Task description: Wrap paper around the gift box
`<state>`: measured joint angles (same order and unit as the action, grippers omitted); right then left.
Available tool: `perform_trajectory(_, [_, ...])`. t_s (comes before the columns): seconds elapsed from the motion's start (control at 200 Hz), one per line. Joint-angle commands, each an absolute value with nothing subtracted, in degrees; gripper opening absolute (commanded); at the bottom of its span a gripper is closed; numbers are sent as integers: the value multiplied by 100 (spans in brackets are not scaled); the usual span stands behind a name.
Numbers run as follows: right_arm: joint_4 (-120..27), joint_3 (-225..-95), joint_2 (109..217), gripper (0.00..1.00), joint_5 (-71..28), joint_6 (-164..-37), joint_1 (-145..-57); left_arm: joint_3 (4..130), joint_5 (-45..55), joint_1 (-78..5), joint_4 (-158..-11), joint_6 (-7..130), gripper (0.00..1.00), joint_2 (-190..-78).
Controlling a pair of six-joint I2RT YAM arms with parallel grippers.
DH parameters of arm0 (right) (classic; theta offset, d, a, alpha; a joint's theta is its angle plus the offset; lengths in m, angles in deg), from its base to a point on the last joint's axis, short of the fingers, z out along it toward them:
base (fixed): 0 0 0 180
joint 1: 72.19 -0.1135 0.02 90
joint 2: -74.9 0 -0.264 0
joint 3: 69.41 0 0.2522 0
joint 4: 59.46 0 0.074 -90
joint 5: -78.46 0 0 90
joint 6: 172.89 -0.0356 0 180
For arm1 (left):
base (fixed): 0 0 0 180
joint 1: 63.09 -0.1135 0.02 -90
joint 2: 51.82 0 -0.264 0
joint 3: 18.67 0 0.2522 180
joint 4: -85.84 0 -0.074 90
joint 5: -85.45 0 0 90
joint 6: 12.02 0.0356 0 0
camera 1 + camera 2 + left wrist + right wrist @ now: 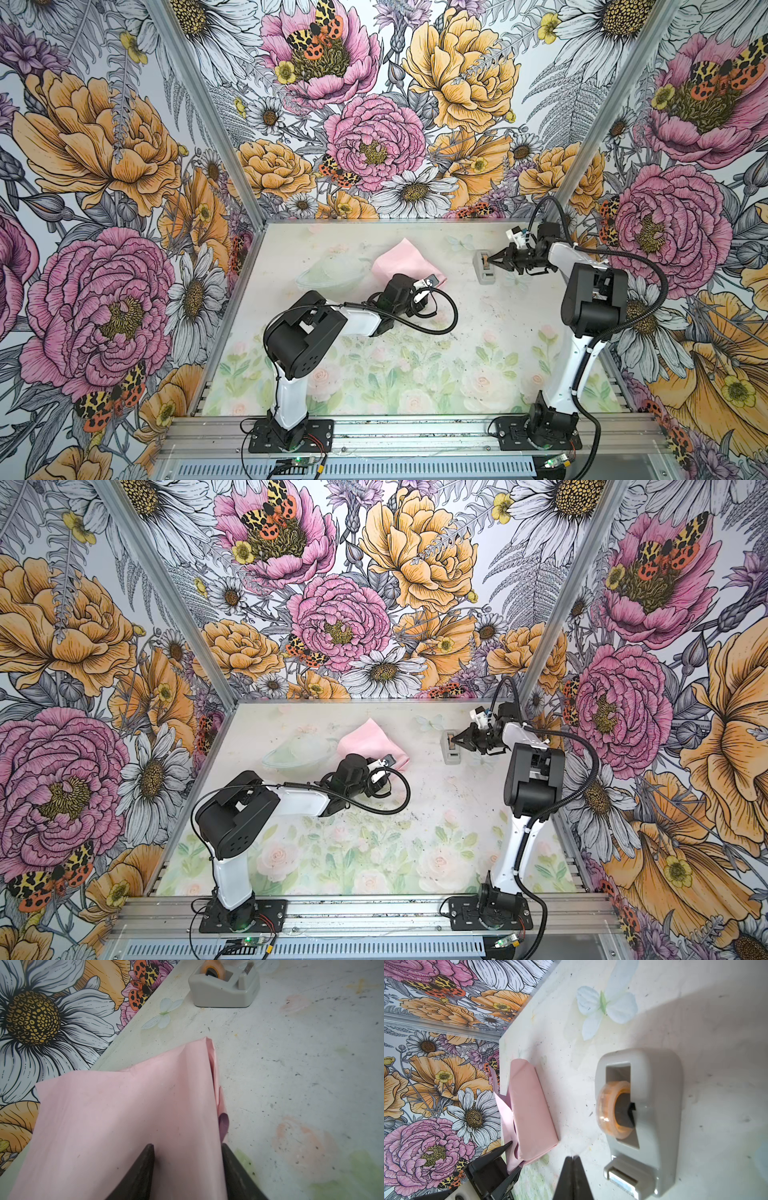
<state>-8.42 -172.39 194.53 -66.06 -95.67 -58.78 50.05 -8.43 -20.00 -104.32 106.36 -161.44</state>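
Left gripper point(187, 1145) around paper point(104, 1115), lilac underside wrist-only

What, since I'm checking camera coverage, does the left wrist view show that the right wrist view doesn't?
Only the left wrist view: the broad top face of the paper, straddled by the left end effector. Only the right wrist view: the right end effector, shut, close to the tape dispenser. Both: the paper, tape dispenser, left end effector and table.

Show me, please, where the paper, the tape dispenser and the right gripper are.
paper point(124, 1115): left wrist view, its pale pink face.
tape dispenser point(659, 1095): right wrist view, its grey body.
right gripper point(573, 1157): right wrist view, where its shut fingertips meet.
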Motion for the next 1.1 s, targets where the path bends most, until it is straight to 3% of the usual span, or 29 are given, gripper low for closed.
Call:
perform_trajectory(0.0, [-914,-17033,19028,0,-6697,-9654,-5822,4783,-563,-2056,-9439,10393,50,-16550])
perform_trajectory(0.505, [-1279,-15453,18235,0,-6112,-9972,-5773,4783,-558,-2021,-9446,10392,50,-16554])
perform_trajectory(1.096, [-1704,-14930,18378,0,-6027,-10192,-5787,4783,-541,-1989,-9447,10394,49,-16562])
